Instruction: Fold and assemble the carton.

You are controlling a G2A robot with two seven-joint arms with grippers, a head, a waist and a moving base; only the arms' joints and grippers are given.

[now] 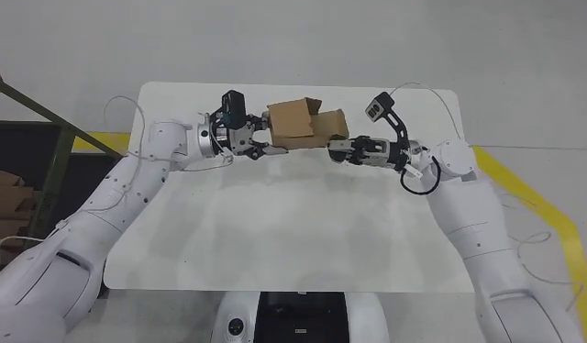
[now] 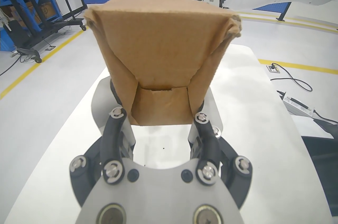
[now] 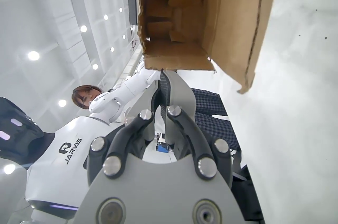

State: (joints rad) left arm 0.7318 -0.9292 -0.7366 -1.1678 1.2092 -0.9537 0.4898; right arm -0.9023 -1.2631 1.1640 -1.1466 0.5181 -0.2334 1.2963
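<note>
The brown carton (image 1: 298, 123) is at the back middle of the white table (image 1: 275, 242), on its side between my two grippers. Its folded bottom flaps (image 2: 161, 50) face my left gripper (image 2: 159, 101), which is open. That gripper's fingers are spread wide, their tips hidden behind the carton's lower corners. At the other end the open mouth (image 3: 179, 24) faces my right gripper (image 3: 164, 77), which is shut just outside the rim of one wall. One long top flap (image 3: 243, 24) stands out sideways. In the top view my left gripper (image 1: 261, 149) and right gripper (image 1: 335, 149) flank the carton's near edge.
The table stretches wide toward its front edge (image 1: 275, 288). A dark rack (image 1: 37, 160) stands beside the table's left end. Yellow floor lines (image 1: 514, 178) run past both ends.
</note>
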